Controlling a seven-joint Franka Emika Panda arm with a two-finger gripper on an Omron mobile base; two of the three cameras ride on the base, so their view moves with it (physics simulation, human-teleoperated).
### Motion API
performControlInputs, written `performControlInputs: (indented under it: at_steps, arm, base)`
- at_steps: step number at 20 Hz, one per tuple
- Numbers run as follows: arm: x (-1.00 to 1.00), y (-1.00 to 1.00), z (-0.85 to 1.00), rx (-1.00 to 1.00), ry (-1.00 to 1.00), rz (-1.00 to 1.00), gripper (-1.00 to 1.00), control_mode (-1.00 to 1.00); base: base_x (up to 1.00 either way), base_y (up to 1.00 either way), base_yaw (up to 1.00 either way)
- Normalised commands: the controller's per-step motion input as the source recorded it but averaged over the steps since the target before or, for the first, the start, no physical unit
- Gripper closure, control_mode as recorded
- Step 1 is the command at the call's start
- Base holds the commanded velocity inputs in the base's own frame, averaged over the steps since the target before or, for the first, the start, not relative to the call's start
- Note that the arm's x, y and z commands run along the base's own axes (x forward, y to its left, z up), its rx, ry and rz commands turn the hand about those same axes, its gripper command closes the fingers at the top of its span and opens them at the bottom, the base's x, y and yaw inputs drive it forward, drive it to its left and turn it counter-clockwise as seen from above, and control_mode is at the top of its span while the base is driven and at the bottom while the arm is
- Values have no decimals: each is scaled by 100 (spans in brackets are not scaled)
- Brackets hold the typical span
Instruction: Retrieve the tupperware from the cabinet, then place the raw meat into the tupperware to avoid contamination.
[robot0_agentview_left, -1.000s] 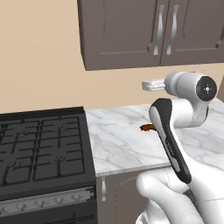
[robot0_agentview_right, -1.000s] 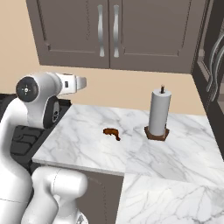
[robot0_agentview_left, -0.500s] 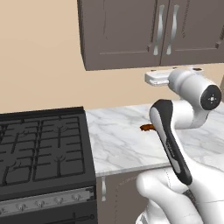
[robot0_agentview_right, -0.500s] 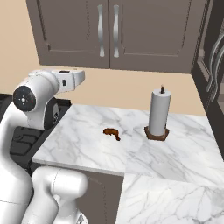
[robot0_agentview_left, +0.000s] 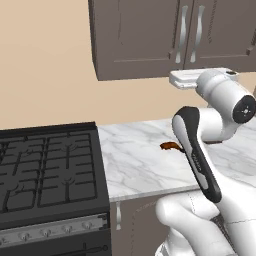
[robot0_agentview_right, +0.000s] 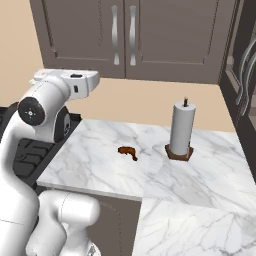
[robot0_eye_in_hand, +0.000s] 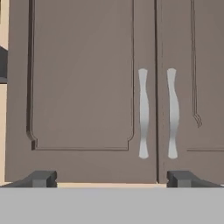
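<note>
**Hand Aligned With Closed Cabinet Doors: Risks Before the Pull**

The cabinet is shut. Both doors are flush, and the two handles stand side by side at the centre seam. The hand faces the doors at the level of their lower edge. Its fingers are spread wide and hold nothing. From the base views the hand sits short of the doors, not touching them.

The tupperware is not visible; it is presumably behind the doors. The meat lies on the bench, left of the towel roll and apart from it.

**Current step (judged):** approach to a door handle. No part of the task is complete.

**Hazards from this position**

- Straddling both handles. The handles are close together. A centred approach could close the fingers on both, so that neither door swings free.
- Low contact. The hand is near the bottom edge of the doors. A straight advance could strike the door rail or pass under the cabinet instead of reaching a handle.
- Slip on the handle. The handles are curved and smooth. A shallow grip could slide off during the pull.
- Door arc. An opening door swings toward the arm and could strike the wrist or forearm.
- Bench clearance. A later descent near the towel roll could tip it.
</note>
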Motion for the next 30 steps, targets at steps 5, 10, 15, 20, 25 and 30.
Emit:
performControlInputs:
  at_steps: [5, 10, 15, 20, 25, 30]
  arm:
    - [3, -12, 20, 3, -3, 0, -100, -100]
    - [19, -18, 14, 3, 0, 0, -100, -100]
    - [32, -18, 4, 2, 0, 1, -100, -100]
    - [44, -15, 0, 0, 0, 1, -100, -100]
    - [49, -17, 0, 0, 4, 1, -100, -100]
    - [55, -16, 0, 0, 5, 0, -100, -100]
  base:
    - [0, 0, 0]
    - [0, 0, 0]
    - [0, 0, 0]
    - [0, 0, 0]
    - [0, 0, 0]
    - [0, 0, 0]
